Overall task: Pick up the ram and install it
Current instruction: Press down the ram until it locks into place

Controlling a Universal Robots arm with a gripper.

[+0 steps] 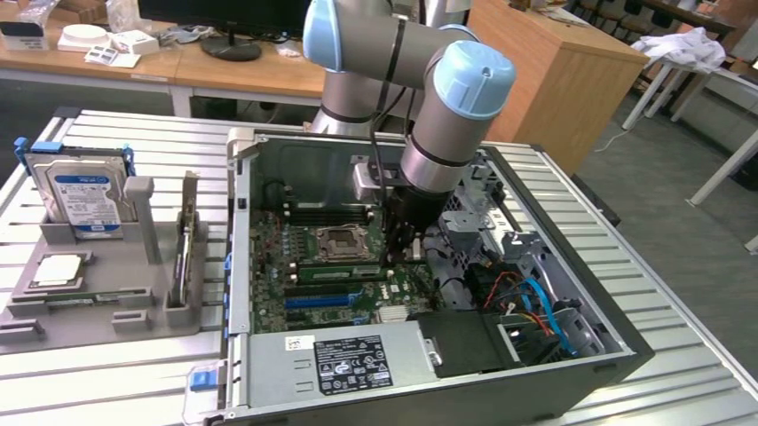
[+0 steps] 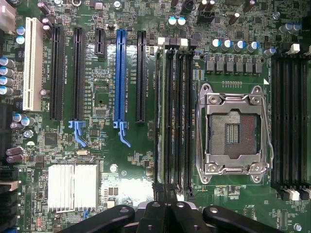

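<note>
The ram (image 1: 337, 272) is a long green stick with dark chips. It stands on edge in a memory slot beside the empty processor socket (image 1: 335, 241) on the motherboard inside the open computer case. In the wrist view the ram (image 2: 159, 121) is seen edge-on in the slot furthest from the socket (image 2: 235, 128). My gripper (image 1: 403, 248) hangs low over the board at the stick's end nearest the exterior view's right. Its black fingers (image 2: 150, 218) are shut, in line with that slot, with nothing between them. Whether they touch the stick is unclear.
A grey tray (image 1: 106, 302) at the exterior view's left holds a hard drive (image 1: 83, 191), a square silver processor (image 1: 57, 271) and a thin board on edge (image 1: 185, 253). Case walls, drive cage and cables (image 1: 533, 302) crowd the arm. A blue slot (image 2: 120, 73) and a heat sink (image 2: 73, 187) lie nearby.
</note>
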